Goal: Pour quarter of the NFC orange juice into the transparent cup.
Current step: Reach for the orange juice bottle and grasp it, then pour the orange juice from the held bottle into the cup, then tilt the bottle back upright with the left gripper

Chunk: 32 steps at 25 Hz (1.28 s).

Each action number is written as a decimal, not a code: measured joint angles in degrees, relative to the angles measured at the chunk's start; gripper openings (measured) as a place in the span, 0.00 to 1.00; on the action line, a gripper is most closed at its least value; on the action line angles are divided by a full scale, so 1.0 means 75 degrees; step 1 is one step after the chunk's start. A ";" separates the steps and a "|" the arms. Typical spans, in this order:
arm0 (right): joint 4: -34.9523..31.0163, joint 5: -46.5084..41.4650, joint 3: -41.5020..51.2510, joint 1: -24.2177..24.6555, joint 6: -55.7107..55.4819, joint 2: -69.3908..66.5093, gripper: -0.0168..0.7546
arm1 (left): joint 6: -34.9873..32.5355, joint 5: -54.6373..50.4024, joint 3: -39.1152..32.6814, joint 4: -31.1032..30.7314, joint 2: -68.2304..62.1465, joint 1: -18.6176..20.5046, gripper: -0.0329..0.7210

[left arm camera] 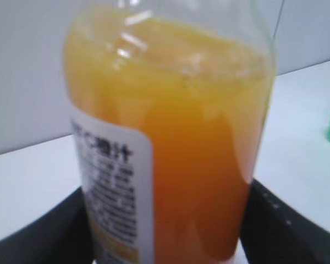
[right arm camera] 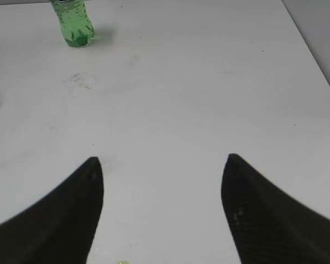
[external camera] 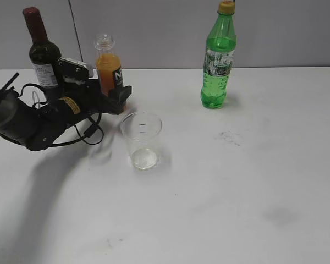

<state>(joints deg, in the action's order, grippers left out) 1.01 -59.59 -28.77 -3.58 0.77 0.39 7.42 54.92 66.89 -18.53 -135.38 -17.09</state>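
The NFC orange juice (external camera: pixel 108 69) stands upright at the back left, uncapped, with a black label. My left gripper (external camera: pixel 111 98) is open around its lower body. In the left wrist view the NFC orange juice (left arm camera: pixel 187 165) fills the frame between the two black fingers. The transparent cup (external camera: pixel 141 139) stands empty just in front and to the right of the bottle, apart from it. My right gripper (right arm camera: pixel 162 181) is open and empty over bare table; it does not show in the exterior view.
A dark wine bottle with a red top (external camera: pixel 42 52) stands right behind my left arm. A green soda bottle (external camera: pixel 218 63) stands at the back right, also in the right wrist view (right arm camera: pixel 72 22). The white table (external camera: pixel 236 181) carries faint smudges.
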 joint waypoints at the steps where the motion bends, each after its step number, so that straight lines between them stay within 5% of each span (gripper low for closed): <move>1: 0.0000 0.0000 0.0000 0.0000 0.0000 0.0000 0.69 | 0.0007 0.0076 0.0000 -0.0109 0.0000 -0.0007 0.81; 5: 0.0000 0.0000 0.0000 0.0000 0.0000 0.0000 0.69 | 0.0007 0.0149 0.0000 -0.0368 0.0000 -0.0007 0.68; 17: 0.0000 0.0000 0.0000 0.0000 0.0000 0.0000 0.69 | -0.0449 -0.0150 -0.1224 -0.0249 0.1016 -0.0013 0.67; 25: 0.0000 0.0000 0.0000 0.0000 0.0000 0.0000 0.69 | -0.2502 0.0436 -0.3433 0.1212 0.2642 -0.0152 0.67; 32: 0.0000 0.0000 0.0000 0.0000 0.0000 0.0000 0.69 | -0.5249 0.0601 -0.4632 0.3734 0.3569 -0.1045 0.67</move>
<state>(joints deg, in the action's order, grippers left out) 1.01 -59.59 -28.77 -3.58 0.77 0.39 -31.95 59.43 32.16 9.47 -108.61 -24.92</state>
